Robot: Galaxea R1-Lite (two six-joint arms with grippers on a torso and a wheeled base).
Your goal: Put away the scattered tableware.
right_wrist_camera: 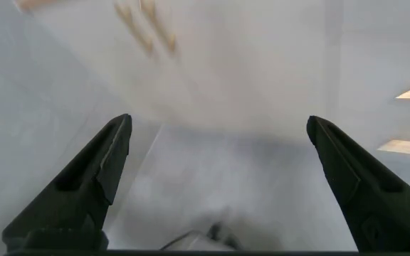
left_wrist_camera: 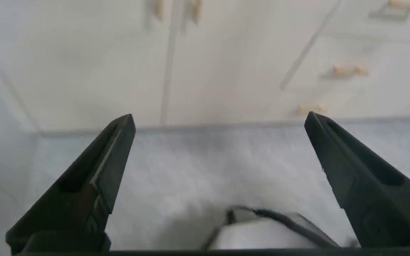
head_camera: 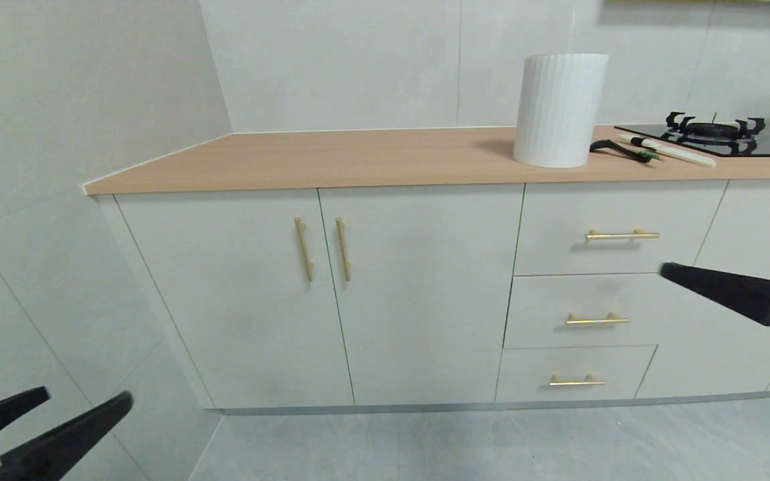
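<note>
Presently, a pale grey cabinet unit (head_camera: 425, 294) with brass handles carries a light wooden worktop (head_camera: 358, 157). A black gas hob (head_camera: 726, 137) is set into the worktop at the robot's right. A white ribbed cylindrical holder (head_camera: 561, 110) stands upright just beside the hob. Between them lie a long cream-coloured utensil (head_camera: 669, 149) and a black curved-handled utensil (head_camera: 619, 150), loose on the worktop. The left gripper (left_wrist_camera: 219, 121) hangs low over the floor, jaws spread and empty. The right gripper (right_wrist_camera: 219, 121), before the drawers, is likewise spread and empty.

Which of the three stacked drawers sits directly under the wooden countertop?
The top drawer, beneath the white ribbed container; the middle drawer and bottom drawer lie below it.
</note>
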